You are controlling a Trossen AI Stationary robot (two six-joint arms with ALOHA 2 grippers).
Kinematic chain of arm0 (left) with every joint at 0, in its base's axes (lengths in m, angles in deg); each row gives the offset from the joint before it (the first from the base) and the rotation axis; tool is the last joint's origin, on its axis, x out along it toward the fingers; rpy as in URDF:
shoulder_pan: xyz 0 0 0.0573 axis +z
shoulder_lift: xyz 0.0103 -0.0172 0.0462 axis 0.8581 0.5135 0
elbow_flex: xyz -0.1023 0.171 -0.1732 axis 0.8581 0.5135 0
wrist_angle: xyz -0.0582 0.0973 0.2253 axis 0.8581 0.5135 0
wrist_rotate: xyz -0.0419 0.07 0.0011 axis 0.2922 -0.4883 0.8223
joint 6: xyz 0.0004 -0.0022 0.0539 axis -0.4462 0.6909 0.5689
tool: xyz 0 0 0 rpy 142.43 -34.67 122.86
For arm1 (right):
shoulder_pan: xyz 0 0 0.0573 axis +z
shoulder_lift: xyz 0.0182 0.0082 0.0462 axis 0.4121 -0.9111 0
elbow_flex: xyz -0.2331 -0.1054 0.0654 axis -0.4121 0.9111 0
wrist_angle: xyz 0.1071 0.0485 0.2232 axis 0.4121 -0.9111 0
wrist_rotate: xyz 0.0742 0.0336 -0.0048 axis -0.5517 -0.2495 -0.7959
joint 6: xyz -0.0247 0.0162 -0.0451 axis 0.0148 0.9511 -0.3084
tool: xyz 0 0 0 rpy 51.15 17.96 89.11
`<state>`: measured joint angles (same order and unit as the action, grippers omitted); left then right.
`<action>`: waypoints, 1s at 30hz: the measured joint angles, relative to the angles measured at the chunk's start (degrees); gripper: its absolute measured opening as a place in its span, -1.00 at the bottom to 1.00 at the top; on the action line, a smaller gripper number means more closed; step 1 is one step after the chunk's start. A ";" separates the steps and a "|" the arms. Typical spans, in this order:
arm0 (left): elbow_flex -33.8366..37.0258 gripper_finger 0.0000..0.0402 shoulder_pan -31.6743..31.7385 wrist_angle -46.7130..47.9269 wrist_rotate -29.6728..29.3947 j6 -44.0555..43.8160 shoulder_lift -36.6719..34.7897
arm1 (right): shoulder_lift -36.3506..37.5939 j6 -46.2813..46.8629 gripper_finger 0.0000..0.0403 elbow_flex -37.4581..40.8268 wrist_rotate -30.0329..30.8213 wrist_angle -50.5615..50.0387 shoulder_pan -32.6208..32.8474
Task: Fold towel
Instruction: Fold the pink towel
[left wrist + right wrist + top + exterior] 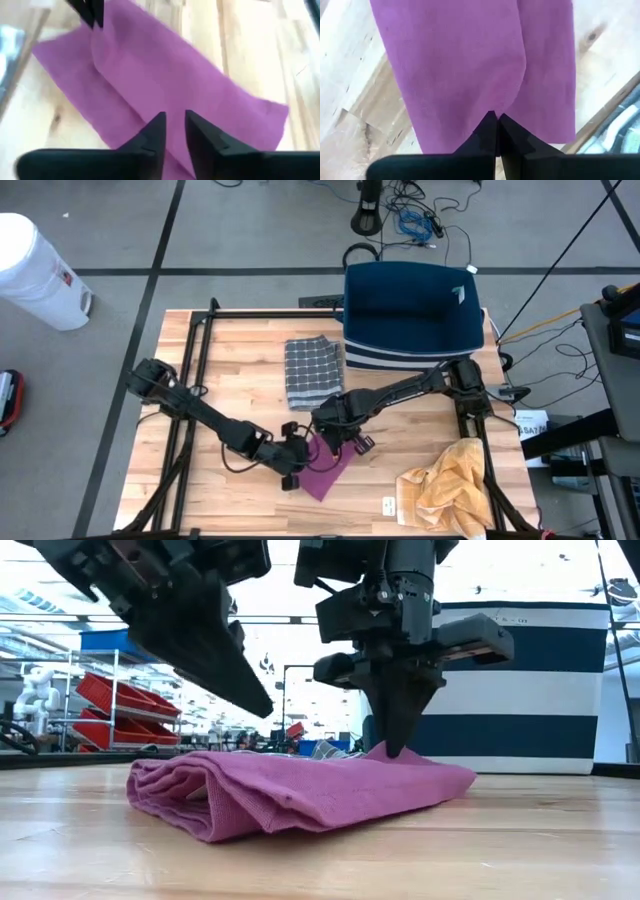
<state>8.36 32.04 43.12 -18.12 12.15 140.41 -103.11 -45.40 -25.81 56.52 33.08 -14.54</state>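
Observation:
A purple towel [330, 472] lies folded on the wooden table [230, 350], its rounded fold [215, 810] toward the low camera. My right gripper [496, 119] points down and is shut on the towel's far end. My left gripper [175, 125] hovers slanted over the towel's near part, with a narrow gap between its fingers and nothing in it. In the low view it hangs clear above the cloth [250, 690]. My right gripper pinches a small pucker of the towel's top layer [506, 102] between its two fingertips, near the towel's far end. It comes from above, pointing down. The cloth rises in a small peak [383, 752] at the fingertips. The rest of the towel lies flat on the table.
A grey checked cloth [313, 368] lies folded behind the towel. A crumpled yellow cloth [450, 485] sits at the near right corner. A blue and white striped basket [410, 310] stands at the far right. Black frame rails [190, 380] run along the table's left side.

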 joint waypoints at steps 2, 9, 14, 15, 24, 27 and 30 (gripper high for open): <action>-0.01 -0.46 -0.20 -0.14 -1.23 0.45 -0.45 | 0.02 -0.01 -1.00 0.00 0.44 0.02 0.49; 0.00 -0.14 1.77 -0.35 -0.53 -0.45 -0.15 | 0.62 -0.22 -1.00 0.00 3.19 0.45 2.32; 0.01 -0.06 3.72 -1.41 1.67 0.28 -0.14 | 4.40 0.67 -1.00 0.00 6.92 0.85 3.12; 0.01 -0.05 3.99 -1.55 2.43 0.47 -0.14 | 5.29 1.09 -1.00 0.00 7.43 0.88 3.13; 0.01 -0.04 4.32 -2.46 2.50 0.80 -0.14 | 8.83 2.70 -1.00 -0.02 10.42 -0.03 3.46; 0.00 -0.04 4.32 -2.46 2.45 0.65 -0.14 | 8.91 2.75 -1.00 -0.02 10.65 -0.02 3.46; 0.01 -0.04 4.31 -3.18 7.51 0.27 -0.14 | 8.91 2.76 -1.00 -0.02 10.65 -0.22 3.46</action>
<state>8.37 36.35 39.94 -10.61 12.43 140.27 -94.20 -42.64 -25.83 67.17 32.86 -11.08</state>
